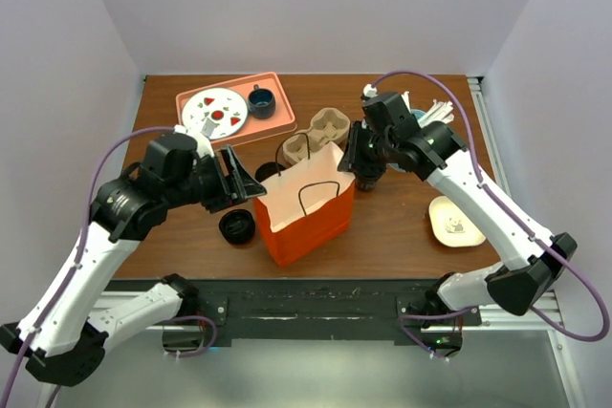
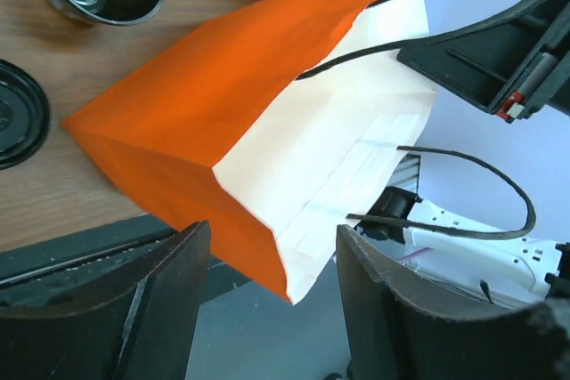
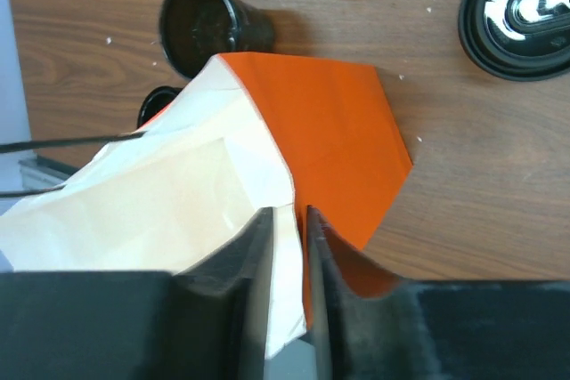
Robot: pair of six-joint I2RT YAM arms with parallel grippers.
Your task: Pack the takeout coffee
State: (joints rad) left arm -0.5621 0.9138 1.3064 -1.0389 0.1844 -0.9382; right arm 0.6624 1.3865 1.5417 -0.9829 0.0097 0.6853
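Observation:
An orange paper bag (image 1: 308,215) with a white inside and black cord handles stands open at the table's middle. My right gripper (image 3: 289,220) straddles the bag's rim (image 3: 294,193) at its right top corner (image 1: 356,171), with the jaws a narrow gap apart. At the bag's left top corner my left gripper (image 2: 272,309) is open, and that corner (image 2: 289,295) hangs between its fingers without touching them. A round black lid (image 3: 524,8), seen from above beyond the bag, looks like the takeout coffee; the right arm hides it in the top view.
An unlidded dark cup (image 1: 268,171) stands left of the bag, and a loose black lid (image 1: 236,227) lies in front of it. Behind the bag is a cardboard cup carrier (image 1: 323,133). A pink tray (image 1: 282,126) sits back left, a white plate (image 1: 455,221) right.

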